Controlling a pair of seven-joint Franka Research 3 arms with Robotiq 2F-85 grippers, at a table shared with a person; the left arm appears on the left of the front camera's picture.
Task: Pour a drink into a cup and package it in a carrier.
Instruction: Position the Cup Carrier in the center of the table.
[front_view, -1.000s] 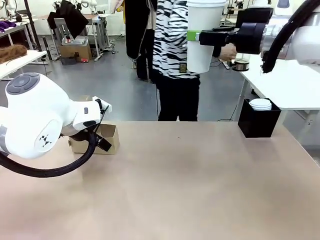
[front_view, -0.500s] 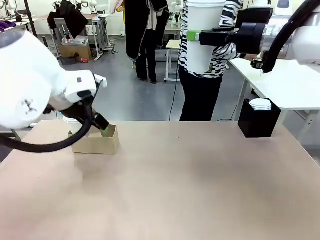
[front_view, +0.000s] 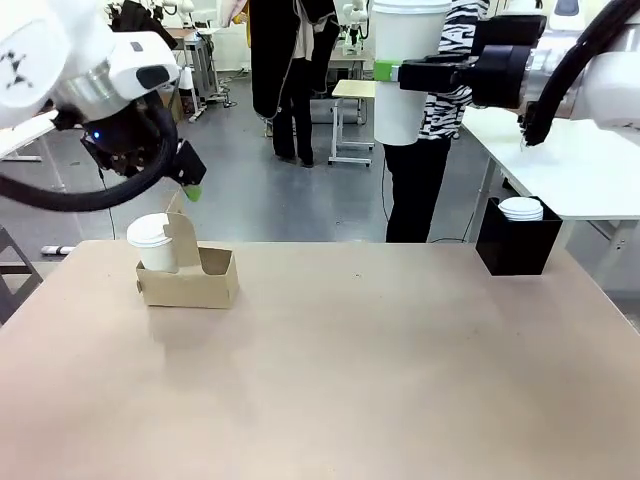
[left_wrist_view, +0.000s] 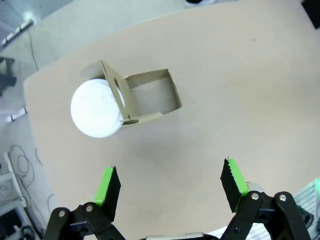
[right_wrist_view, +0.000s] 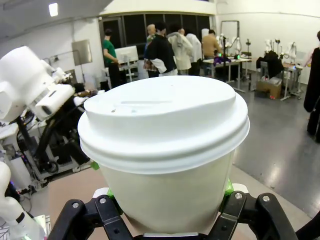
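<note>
The brown cardboard carrier (front_view: 200, 280) stands at the table's left, and a lidded white cup (front_view: 152, 243) sits in its left slot beside the upright handle tab. My left gripper (front_view: 186, 184) hangs open well above it. From the left wrist view I look down on the carrier (left_wrist_view: 152, 95) and the cup's lid (left_wrist_view: 96, 108), with my open gripper (left_wrist_view: 170, 185) holding nothing. High at the upper right, my right gripper (front_view: 395, 72) is shut on a second tall white lidded cup (front_view: 405, 60), which is large in the right wrist view (right_wrist_view: 165, 150). The carafe with the drink is out of view.
A black box (front_view: 517, 245) with white lids (front_view: 521, 208) on top stands at the table's far right edge. A person in a zebra-patterned top (front_view: 450, 110) stands behind the raised cup. A white side table (front_view: 580, 160) lies beyond on the right.
My left arm has risen from the carrier up to the upper left, uncovering the lidded cup in the slot. The person has walked rightward. The right arm holds still.
</note>
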